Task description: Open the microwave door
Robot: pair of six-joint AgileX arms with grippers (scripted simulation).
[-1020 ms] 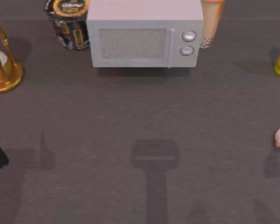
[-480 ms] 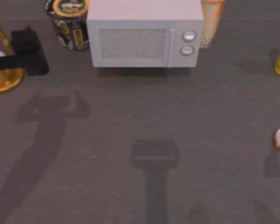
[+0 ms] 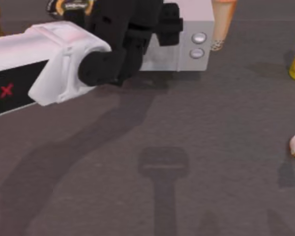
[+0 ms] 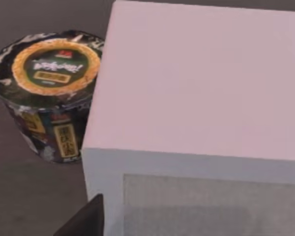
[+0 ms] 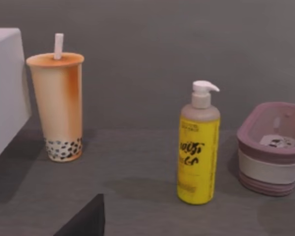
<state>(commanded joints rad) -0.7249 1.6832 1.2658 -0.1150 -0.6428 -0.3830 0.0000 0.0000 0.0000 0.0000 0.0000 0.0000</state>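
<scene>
The microwave (image 3: 187,34) sits at the table's (image 3: 211,147) far edge, its door (image 4: 206,206) apparently shut. The left gripper (image 3: 160,22) hangs over its front; whether the fingers are spread, I cannot tell. Opening remains undone. The right arm is unseen.

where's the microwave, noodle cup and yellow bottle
microwave (image 4: 201,78), left wrist view, flat top panel
noodle cup (image 4: 56,64), left wrist view, printed lid
yellow bottle (image 5: 198,157), right wrist view, labelled body

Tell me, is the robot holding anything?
No. The left gripper is over the pale grey-white boxy microwave, near its door handle, but holds nothing. The right arm is out of sight.
</scene>
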